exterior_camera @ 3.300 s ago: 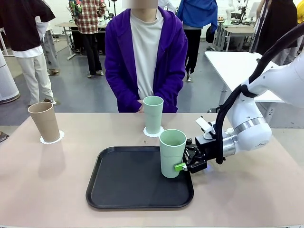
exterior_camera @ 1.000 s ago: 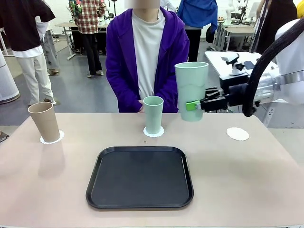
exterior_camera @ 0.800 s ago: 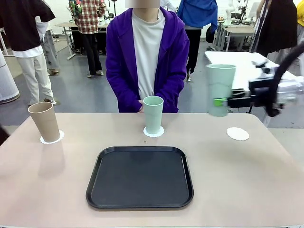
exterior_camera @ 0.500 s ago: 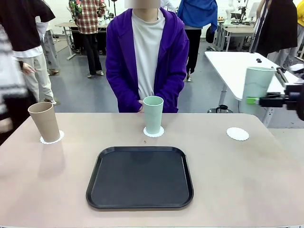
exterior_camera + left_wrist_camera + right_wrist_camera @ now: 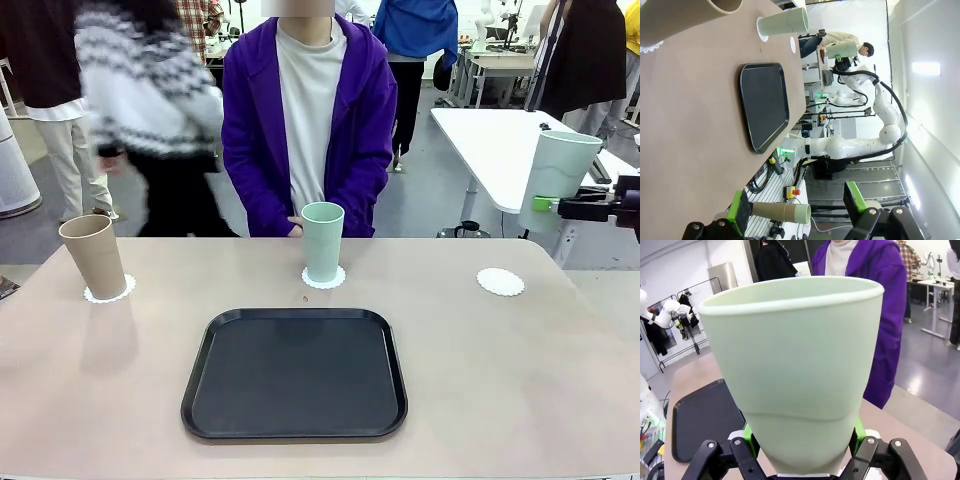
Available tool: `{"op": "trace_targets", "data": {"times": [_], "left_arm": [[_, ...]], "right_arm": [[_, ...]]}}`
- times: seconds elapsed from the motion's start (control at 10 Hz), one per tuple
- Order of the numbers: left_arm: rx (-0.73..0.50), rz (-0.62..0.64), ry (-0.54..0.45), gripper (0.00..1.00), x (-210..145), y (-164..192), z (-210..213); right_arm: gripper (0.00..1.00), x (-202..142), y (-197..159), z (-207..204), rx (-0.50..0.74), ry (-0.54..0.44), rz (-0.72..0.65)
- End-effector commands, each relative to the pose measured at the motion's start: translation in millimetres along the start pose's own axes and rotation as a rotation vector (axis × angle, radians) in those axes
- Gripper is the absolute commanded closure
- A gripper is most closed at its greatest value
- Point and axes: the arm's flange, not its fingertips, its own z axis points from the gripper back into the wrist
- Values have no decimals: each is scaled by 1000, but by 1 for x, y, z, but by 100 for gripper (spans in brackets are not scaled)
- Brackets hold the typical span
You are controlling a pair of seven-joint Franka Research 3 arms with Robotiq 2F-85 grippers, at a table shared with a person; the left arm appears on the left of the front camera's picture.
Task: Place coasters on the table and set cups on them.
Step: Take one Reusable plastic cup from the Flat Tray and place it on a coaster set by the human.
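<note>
The right end effector (image 5: 548,205) is clamped on a mint cup (image 5: 555,180), held in the air. An empty coaster (image 5: 500,281) lies below it and toward the tray. The left end effector (image 5: 797,212) stands apart, holding nothing.

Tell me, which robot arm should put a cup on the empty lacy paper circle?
The right. Its right gripper already holds the pale mint green plastic cup in the air, just above and beyond the bare white paper coaster. The left gripper is open, holding nothing.
</note>
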Motion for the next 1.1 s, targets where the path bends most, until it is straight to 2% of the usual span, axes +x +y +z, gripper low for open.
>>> {"op": "trace_targets", "data": {"times": [0.0, 0.8, 0.9, 1.0], "left_arm": [[-14, -18, -4, 0, -2, -1, 1], [-14, -18, -4, 0, -2, -1, 1], [-14, -18, -4, 0, -2, -1, 1], [-14, -18, -4, 0, -2, -1, 1]], "right_arm": [[19, -4, -8, -8, -18, -20, 28], [19, -6, -2, -4, 3, 4, 16], [19, -14, -14, -12, 125, 28, 116], [19, -26, -33, -19, 150, 30, 155]]}}
